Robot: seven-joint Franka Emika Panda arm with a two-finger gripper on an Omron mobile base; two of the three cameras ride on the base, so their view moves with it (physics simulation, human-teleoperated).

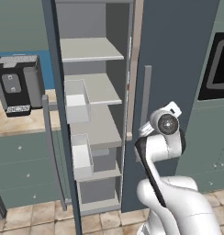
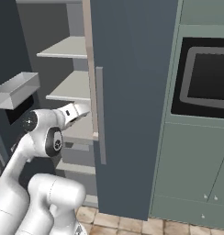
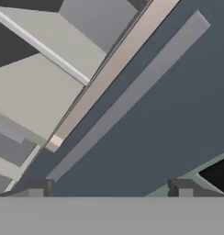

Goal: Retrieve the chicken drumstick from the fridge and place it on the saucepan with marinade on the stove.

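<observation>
Standing open on its left door in the left base view: fridge (image 1: 178,59), shelves bare.
Right base view: grey bar handle (image 2: 100,114) on the shut door, beside the wrist.
Hand view: gripper (image 3: 109,188) released, fingertips (image 3: 38,188) spread wide, handle ahead between them, untouched.

1. The arm (image 1: 159,151) rises folded, its elbow bent high, its forearm reaching forward toward the fridge (image 1: 178,55).
2. The gripper (image 3: 111,188) is rolled sideways before the closed fridge door.
3. Jaws spread wide, nothing between them.
</observation>
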